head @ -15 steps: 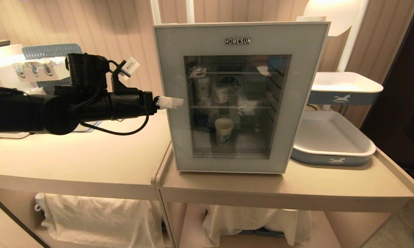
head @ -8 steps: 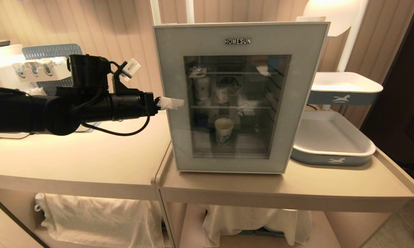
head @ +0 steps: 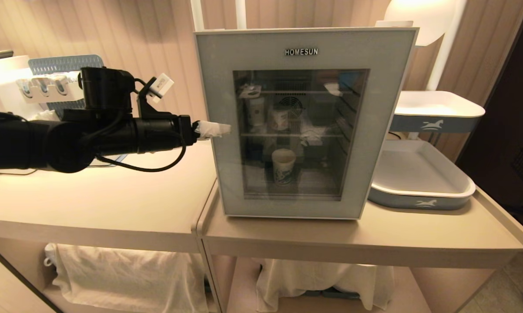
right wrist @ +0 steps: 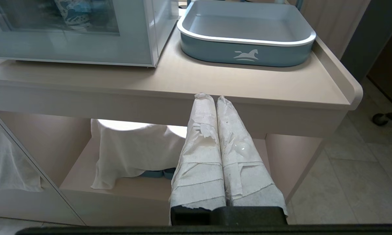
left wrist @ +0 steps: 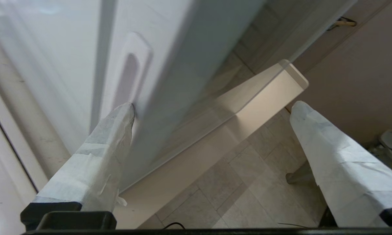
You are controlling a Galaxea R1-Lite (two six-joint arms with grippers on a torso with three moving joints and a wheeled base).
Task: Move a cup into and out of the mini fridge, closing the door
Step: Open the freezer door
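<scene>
Hooking one taped fingertip [left wrist: 119, 122] of my wide-spread left gripper [head: 213, 129] into the grey glass-windowed door [head: 303, 121]'s side recess; it could slip out. White blue-printed paper cup [head: 283, 166] sits inside the white HOMESUN mini fridge [head: 303, 39]; right gripper [right wrist: 212, 98] pressed together, parked.

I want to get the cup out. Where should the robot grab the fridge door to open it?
Best at the long recessed handle slot in the edge of the door, coming from the robot's left. The door's front is flat, with nothing to pinch. The open left hand already straddles that edge, one finger at the slot. The cup stands inside.
</scene>
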